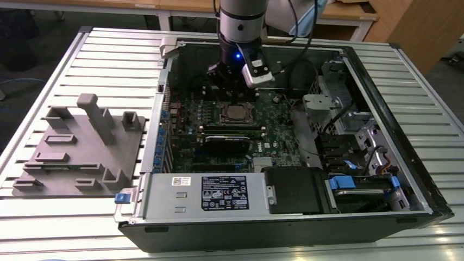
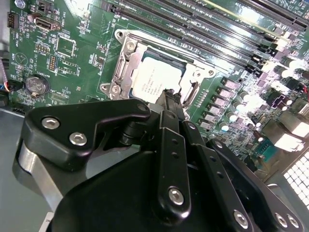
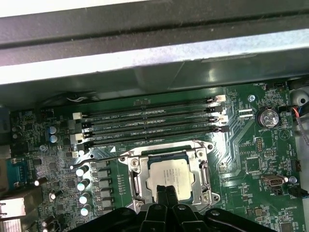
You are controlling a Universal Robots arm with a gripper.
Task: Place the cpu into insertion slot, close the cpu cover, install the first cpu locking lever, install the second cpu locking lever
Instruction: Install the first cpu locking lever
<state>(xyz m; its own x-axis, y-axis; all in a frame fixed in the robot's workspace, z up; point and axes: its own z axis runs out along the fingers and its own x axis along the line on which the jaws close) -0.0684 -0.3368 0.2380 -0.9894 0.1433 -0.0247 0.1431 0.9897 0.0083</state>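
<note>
CPU — the small flat square chip with a silvery-grey metal top (image 3: 170, 175) — sits inside the square metal-framed insertion slot (image 3: 131, 164) on the green motherboard (image 3: 251, 159), just above the centre of the exterior view. Placement is judged complete. The thin grey metal cpu cover (image 3: 203, 169), a square frame with a large window, appears to lie down around the chip, so closing looks done as well. Whether either locking lever is latched cannot be determined. One thin bright rod (image 3: 104, 157) lies beside the socket, along the nearest long black memory slot (image 3: 149, 139).

The chip lies flat, metal top facing up. Being square, it has no long axis; its edges run parallel to the memory slots. The black two-finger gripper (image 2: 169, 96) hovers at one edge of the chip — fingers pressed together, holding nothing.
</note>
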